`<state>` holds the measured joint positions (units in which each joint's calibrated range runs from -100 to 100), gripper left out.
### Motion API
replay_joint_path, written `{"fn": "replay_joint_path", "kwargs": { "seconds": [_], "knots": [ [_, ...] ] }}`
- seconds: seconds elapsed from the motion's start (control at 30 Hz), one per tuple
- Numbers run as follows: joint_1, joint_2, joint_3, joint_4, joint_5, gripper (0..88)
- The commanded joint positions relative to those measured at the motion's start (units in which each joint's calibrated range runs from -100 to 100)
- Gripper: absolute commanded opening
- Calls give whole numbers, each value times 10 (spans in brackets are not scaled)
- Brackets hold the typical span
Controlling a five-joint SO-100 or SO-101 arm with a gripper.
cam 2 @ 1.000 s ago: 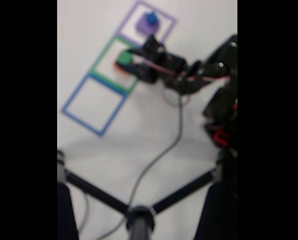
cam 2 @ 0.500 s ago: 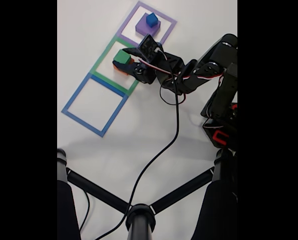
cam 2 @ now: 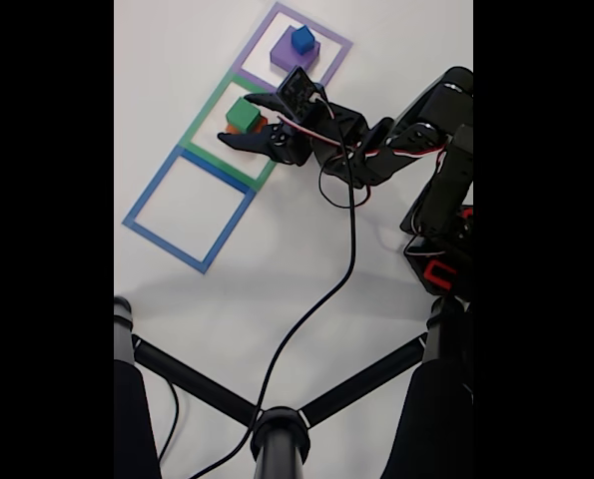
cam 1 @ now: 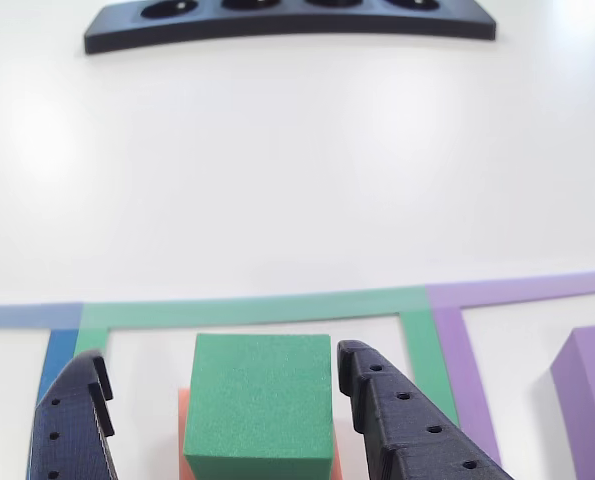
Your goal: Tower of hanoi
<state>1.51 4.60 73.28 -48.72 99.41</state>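
In the other view a green cube (cam 1: 262, 405) sits on an orange cube (cam 1: 184, 432) inside the green square outline (cam 1: 257, 308). My gripper (cam 1: 220, 355) is open, one dark finger on each side of the green cube, with a wider gap on the left. A purple cube (cam 1: 589, 395) shows at the right edge. In the fixed view the gripper (cam 2: 243, 123) straddles the green cube (cam 2: 243, 114), and the orange cube (cam 2: 260, 125) peeks out beneath. The small blue cube (cam 2: 301, 39) rests on the purple cube (cam 2: 289, 58) in the purple outline.
A black strip with round holes (cam 1: 287, 22) lies across the far table. In the fixed view the blue square outline (cam 2: 142, 205) has nothing inside it. A black cable (cam 2: 321, 299) runs over the table, and black stand legs (cam 2: 197, 384) cross the bottom.
The gripper has opened wider, so its lower finger now extends past the green cube. The blue and purple cubes have not moved.
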Motion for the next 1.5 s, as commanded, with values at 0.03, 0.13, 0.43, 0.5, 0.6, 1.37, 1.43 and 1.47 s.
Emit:
{"fn": "replay_joint_path", "kwargs": {
  "seconds": [0.03, 0.13, 0.43, 0.5, 0.6, 1.37, 1.43, 1.47],
  "knots": [
    [3, -121, 2, 74, 6, 242],
    [4, -205, -2, 168, 6, 203],
    [23, -495, -105, 665, 6, 1],
    [32, -541, -144, 769, 6, 1],
    [49, -596, -210, 909, 6, 1],
    [180, -530, -776, 1412, 6, 1],
    [187, -531, -762, 1410, 6, 36],
    [190, -535, -747, 1402, 6, 60]
  ]
}}
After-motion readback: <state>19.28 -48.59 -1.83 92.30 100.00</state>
